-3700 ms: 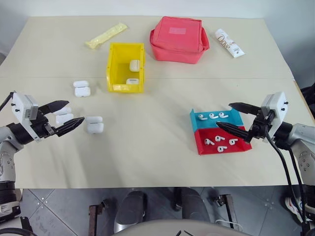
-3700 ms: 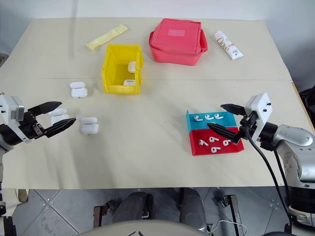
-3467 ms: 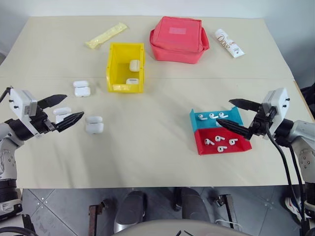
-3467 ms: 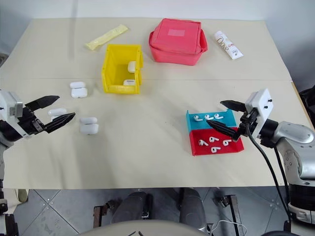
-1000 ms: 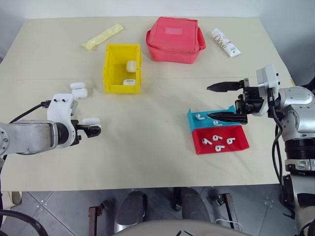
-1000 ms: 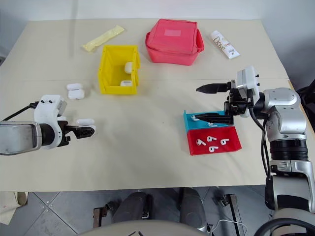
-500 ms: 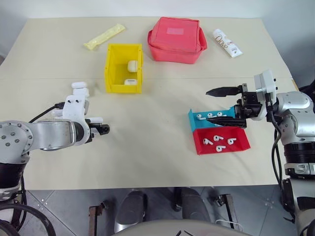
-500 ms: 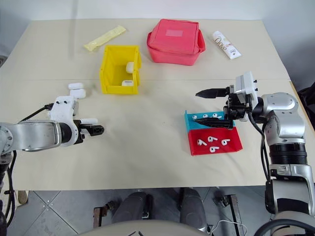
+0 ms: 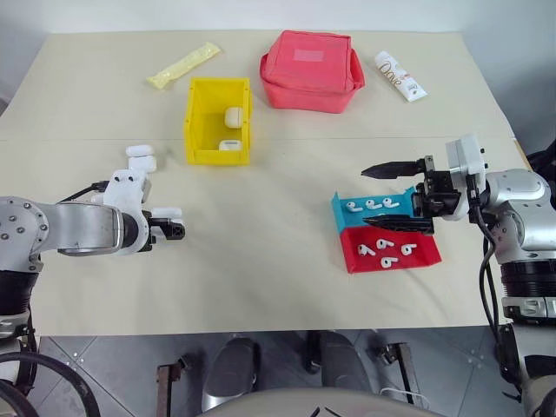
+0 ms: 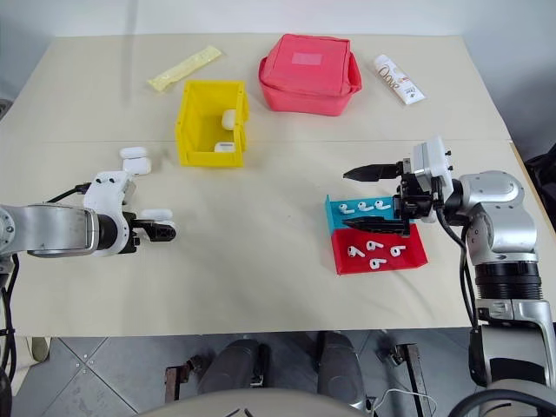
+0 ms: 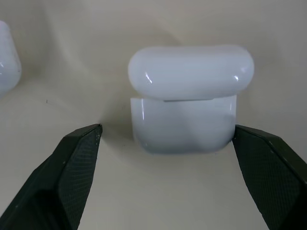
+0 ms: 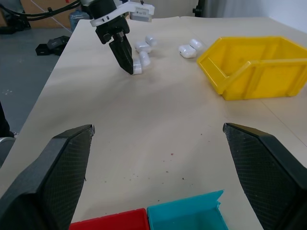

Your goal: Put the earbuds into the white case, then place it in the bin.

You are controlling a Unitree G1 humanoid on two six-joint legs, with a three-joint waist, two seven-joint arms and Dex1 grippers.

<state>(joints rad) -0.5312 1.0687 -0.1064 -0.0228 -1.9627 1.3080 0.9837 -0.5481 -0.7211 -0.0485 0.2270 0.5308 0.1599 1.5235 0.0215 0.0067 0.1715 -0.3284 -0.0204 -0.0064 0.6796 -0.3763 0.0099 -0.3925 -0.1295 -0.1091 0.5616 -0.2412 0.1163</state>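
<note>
Left arm hides most of the lid-up white case (image 11: 184, 100) on the table left of the yellow bin (image 9: 201, 122), left gripper (image 11: 165, 139) spread, straddling it ungripped; right gripper (image 9: 398, 195) agape over the trayed earbuds (image 9: 369, 206).

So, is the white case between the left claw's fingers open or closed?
Open. In the left wrist view the white case has its lid raised above the body, with a visible gap at the hinge line.
</note>
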